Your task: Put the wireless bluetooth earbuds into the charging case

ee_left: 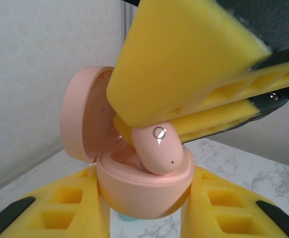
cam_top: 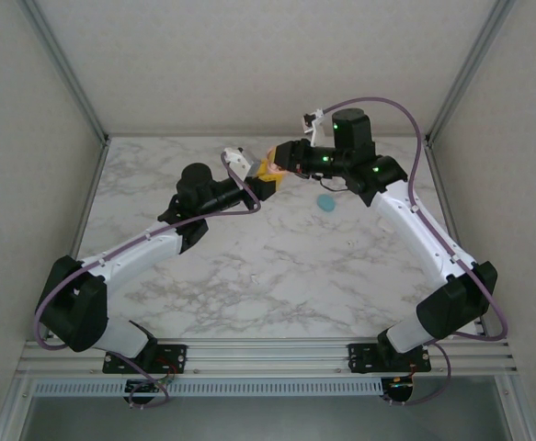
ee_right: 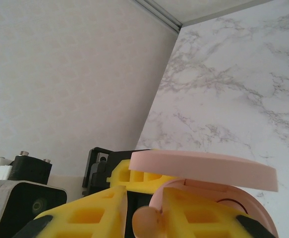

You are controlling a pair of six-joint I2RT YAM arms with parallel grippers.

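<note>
1. Nearest the bases, both arms reached out over the marbled tabletop [cam_top: 249,276] and met above its far half.
2. A little further out, a small teal piece [cam_top: 325,202] lay on the tabletop beside the right arm, apart from both grippers. It was flat and rounded in shape.
3. Beyond it, the left gripper [ee_left: 144,218] was closed on the base of the pink charging case [ee_left: 144,191]. It held the case off the tabletop, mouth up, with the lid [ee_left: 82,119] swung back.
4. The pink earbud [ee_left: 159,151] sat partly in the case. Its long axis leaned, with the rounded end low against the rim and the upper end running up between the fingers.
5. Those fingers belonged to the right gripper [ee_right: 145,210], which came in from above and the right, drawn nearly together around the earbud.
6. We judged the earbud not yet flush. It lay between the right gripper's fingers, so the coming move called for a short press down along that leaning axis.
</note>
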